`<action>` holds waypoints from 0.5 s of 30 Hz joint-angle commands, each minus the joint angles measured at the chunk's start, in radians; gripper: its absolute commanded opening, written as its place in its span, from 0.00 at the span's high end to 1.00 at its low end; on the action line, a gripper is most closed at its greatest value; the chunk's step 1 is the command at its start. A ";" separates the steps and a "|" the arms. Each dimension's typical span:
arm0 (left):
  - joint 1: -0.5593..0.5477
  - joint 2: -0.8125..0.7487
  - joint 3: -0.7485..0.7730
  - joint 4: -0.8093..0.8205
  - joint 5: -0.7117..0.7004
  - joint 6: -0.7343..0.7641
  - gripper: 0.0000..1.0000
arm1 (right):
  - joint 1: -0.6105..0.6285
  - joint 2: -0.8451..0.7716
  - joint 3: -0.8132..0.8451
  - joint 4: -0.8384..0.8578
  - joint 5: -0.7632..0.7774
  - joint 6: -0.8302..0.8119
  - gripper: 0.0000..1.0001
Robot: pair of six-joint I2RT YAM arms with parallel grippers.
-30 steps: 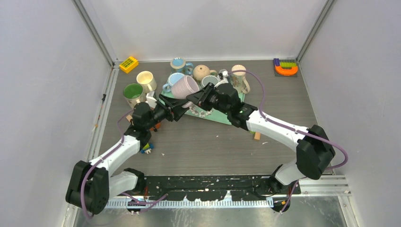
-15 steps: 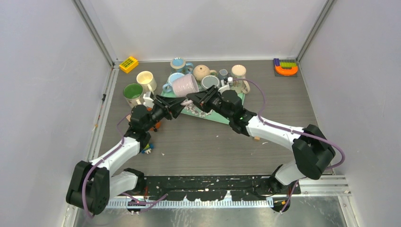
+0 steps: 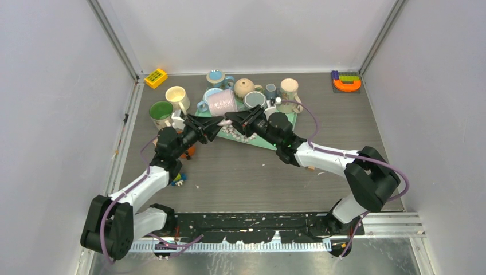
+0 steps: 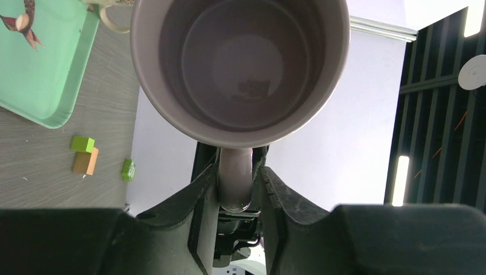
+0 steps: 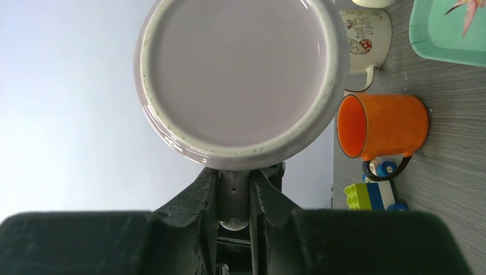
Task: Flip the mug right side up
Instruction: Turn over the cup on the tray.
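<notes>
A mug [image 3: 221,103] held sideways between two sets of jaws.
The left jaws are closing on its handle [image 4: 234,177] from the mouth end, the right jaws clench it from the base end.

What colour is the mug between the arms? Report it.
Pale lilac mug, clearest in the right wrist view.

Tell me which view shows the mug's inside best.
Left wrist: it looks straight into the mug, down to its bottom, with the handle between the left end effector's closing fingers. Right wrist shows only the underside of the base. Top external shows just the outer wall, side-on and small.
</notes>
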 commanded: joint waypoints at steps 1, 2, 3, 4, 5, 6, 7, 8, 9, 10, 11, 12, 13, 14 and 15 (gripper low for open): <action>0.001 -0.018 0.054 0.101 0.003 -0.009 0.69 | 0.015 -0.013 0.004 0.156 -0.060 0.012 0.99; 0.001 -0.018 0.056 0.096 0.005 -0.004 0.71 | 0.015 -0.012 0.005 0.155 -0.064 0.011 0.99; 0.001 -0.017 0.061 0.091 0.008 0.000 0.72 | 0.014 -0.009 0.007 0.155 -0.069 0.010 0.99; 0.001 -0.016 0.067 0.083 0.013 0.005 0.75 | 0.015 -0.010 0.007 0.157 -0.071 0.009 0.99; 0.001 -0.013 0.073 0.076 0.022 0.009 0.79 | 0.015 -0.010 0.006 0.156 -0.073 0.007 0.99; 0.001 -0.007 0.078 0.071 0.032 0.013 0.83 | 0.014 -0.012 0.005 0.152 -0.074 0.002 0.99; 0.001 -0.004 0.085 0.067 0.041 0.016 0.87 | 0.015 -0.014 0.004 0.145 -0.076 -0.002 0.99; 0.001 0.000 0.089 0.066 0.047 0.020 0.92 | 0.014 -0.016 0.006 0.135 -0.080 -0.008 0.99; 0.001 0.000 0.095 0.061 0.055 0.026 0.98 | 0.015 -0.019 0.009 0.121 -0.085 -0.016 0.99; 0.001 0.000 0.104 0.044 0.065 0.035 1.00 | 0.015 -0.023 0.013 0.105 -0.091 -0.026 0.99; 0.001 -0.003 0.114 0.020 0.075 0.051 1.00 | 0.015 -0.027 0.016 0.089 -0.092 -0.036 0.99; 0.001 -0.008 0.129 -0.026 0.089 0.072 1.00 | 0.015 -0.034 0.017 0.070 -0.091 -0.054 0.96; 0.001 -0.016 0.144 -0.069 0.097 0.097 1.00 | 0.015 -0.043 0.019 0.044 -0.089 -0.070 0.88; 0.002 -0.027 0.158 -0.126 0.102 0.130 1.00 | 0.014 -0.052 0.021 0.013 -0.084 -0.089 0.79; 0.003 -0.040 0.174 -0.188 0.103 0.164 1.00 | 0.015 -0.066 0.024 -0.032 -0.078 -0.110 0.71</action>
